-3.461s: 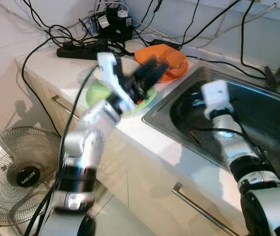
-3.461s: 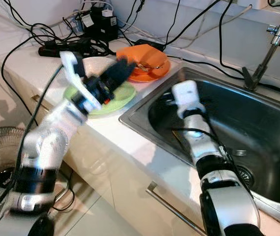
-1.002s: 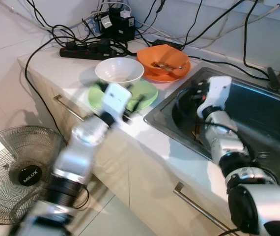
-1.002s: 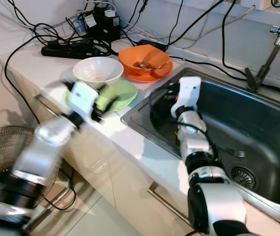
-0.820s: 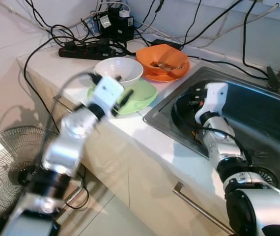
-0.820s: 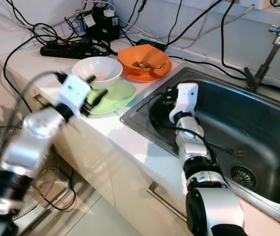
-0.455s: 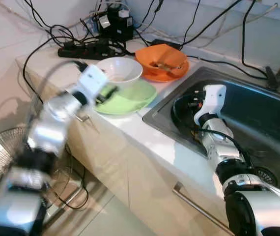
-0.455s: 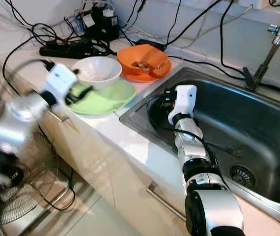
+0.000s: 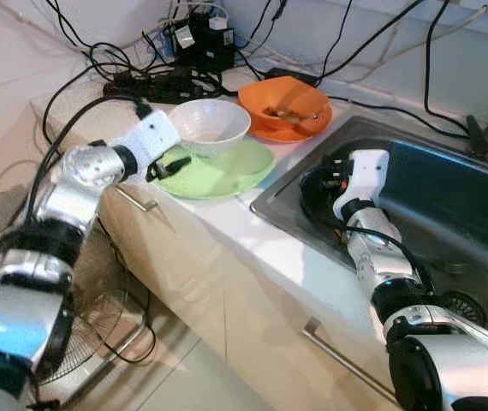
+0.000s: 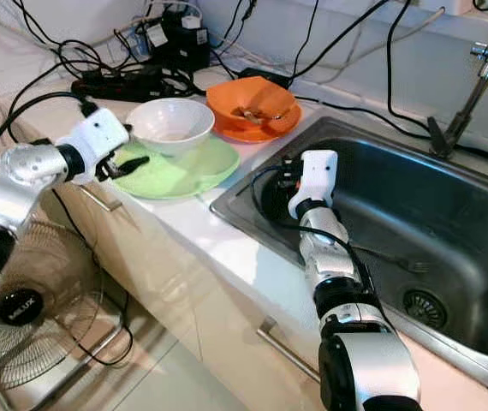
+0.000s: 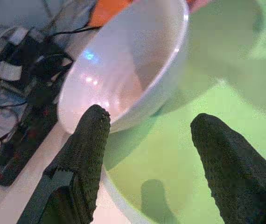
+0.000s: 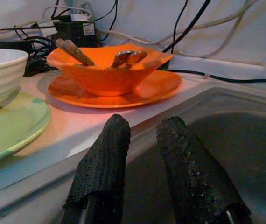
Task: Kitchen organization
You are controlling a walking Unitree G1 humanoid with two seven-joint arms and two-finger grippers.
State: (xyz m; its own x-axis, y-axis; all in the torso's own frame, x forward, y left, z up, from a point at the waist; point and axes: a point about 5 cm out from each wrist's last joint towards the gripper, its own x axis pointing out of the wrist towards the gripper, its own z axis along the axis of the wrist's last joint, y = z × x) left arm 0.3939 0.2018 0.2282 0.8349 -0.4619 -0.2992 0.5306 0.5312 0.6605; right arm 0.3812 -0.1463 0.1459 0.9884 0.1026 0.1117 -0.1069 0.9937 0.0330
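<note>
Dishes are what we are sorting: our left gripper (image 11: 147,154) hovers wide open and empty at the near rim of the green plate (image 9: 218,171), with the white bowl (image 9: 209,125) sitting on that plate's far edge. We judge the next move is closing on the plate rim or bowl. Our right gripper (image 12: 142,140), slightly parted and empty, hovers over the sink (image 10: 449,214); beyond stand the orange bowl (image 9: 282,101) with utensils, on its orange plate, and tangled cables (image 9: 167,81).
</note>
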